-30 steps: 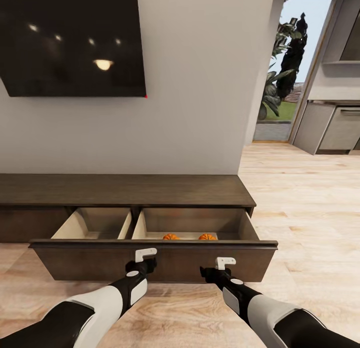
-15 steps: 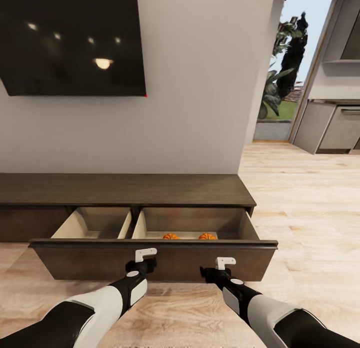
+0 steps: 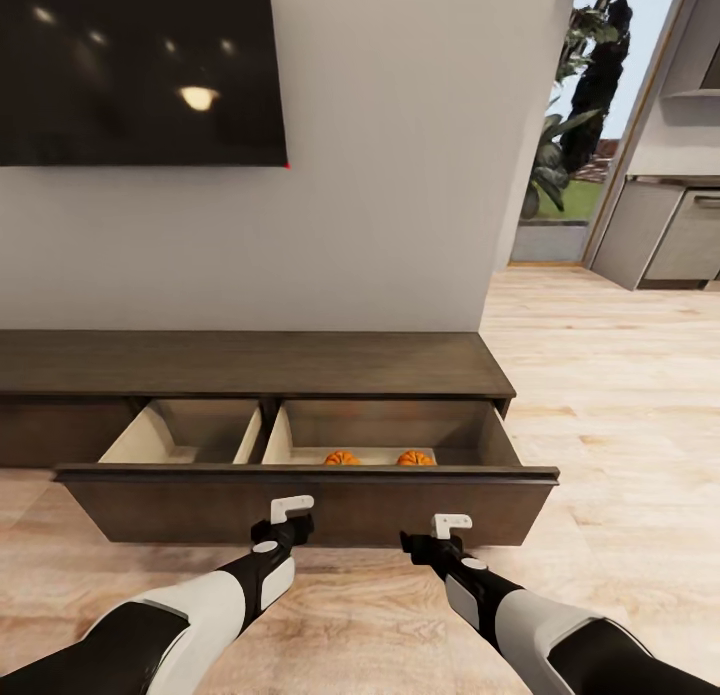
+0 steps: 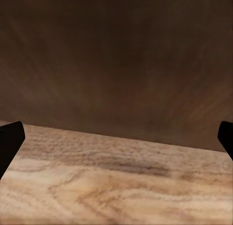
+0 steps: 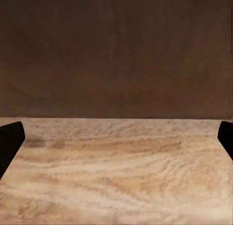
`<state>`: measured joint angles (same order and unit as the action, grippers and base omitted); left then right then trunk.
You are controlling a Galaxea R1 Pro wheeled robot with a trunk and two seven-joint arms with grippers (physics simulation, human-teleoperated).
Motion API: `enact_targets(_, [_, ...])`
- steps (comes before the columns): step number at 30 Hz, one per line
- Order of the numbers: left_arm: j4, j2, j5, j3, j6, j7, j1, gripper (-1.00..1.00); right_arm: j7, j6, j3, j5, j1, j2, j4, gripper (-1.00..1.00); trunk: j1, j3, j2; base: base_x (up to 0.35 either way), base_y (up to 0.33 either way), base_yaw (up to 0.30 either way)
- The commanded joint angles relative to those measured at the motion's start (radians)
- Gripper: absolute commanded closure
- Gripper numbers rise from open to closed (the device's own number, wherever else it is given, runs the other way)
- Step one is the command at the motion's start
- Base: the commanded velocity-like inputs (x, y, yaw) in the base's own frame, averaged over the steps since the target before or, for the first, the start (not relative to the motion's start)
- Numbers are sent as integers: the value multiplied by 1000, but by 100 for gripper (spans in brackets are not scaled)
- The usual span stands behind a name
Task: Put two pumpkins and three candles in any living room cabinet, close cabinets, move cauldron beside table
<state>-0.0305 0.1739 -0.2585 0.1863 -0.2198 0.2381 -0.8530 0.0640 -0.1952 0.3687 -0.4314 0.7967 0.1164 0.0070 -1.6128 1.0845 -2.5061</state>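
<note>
The long, dark brown cabinet (image 3: 250, 365) stands against the wall with a wide drawer (image 3: 180, 497) pulled out. Two orange pumpkins (image 3: 341, 458) (image 3: 415, 458) lie in the drawer's right compartment, half hidden behind its front. The left compartment looks bare. My left gripper (image 3: 291, 511) and right gripper (image 3: 450, 525) hover just before the drawer front, both open and holding nothing. In both wrist views the fingers (image 4: 9, 142) (image 5: 9, 140) stand wide apart, facing the dark drawer front (image 4: 116, 55) (image 5: 116, 55) close up. The candles, cauldron and table are out of view.
A dark TV (image 3: 130, 65) hangs on the grey wall above the cabinet. Pale wood floor (image 3: 620, 425) stretches to the right towards a glass door with plants (image 3: 575, 125) and grey kitchen units (image 3: 680, 235).
The whole view has shifted: the camera moved, so the cabinet and TV sit higher and look slightly nearer. Both arms keep their place in the picture. The pumpkins lie as before.
</note>
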Motion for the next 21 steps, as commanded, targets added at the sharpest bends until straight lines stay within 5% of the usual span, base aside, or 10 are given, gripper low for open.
enact_targets(1, [-3,1,-8,9,-6,2,-1,-100,5,-15,6,-11,-1,0,2,-100,0,1,0,0,0,0])
enact_targets(6, [-3,1,-8,9,-6,1,-1,-100,5,-127,6,-10,-34,0,2,-100,0,1,0,0,0,0])
enact_targets(21, [-10,1,-7,9,-7,12,0,-100,5,-163,9,-7,-43,0,2,-100,0,1,0,0,0,0])
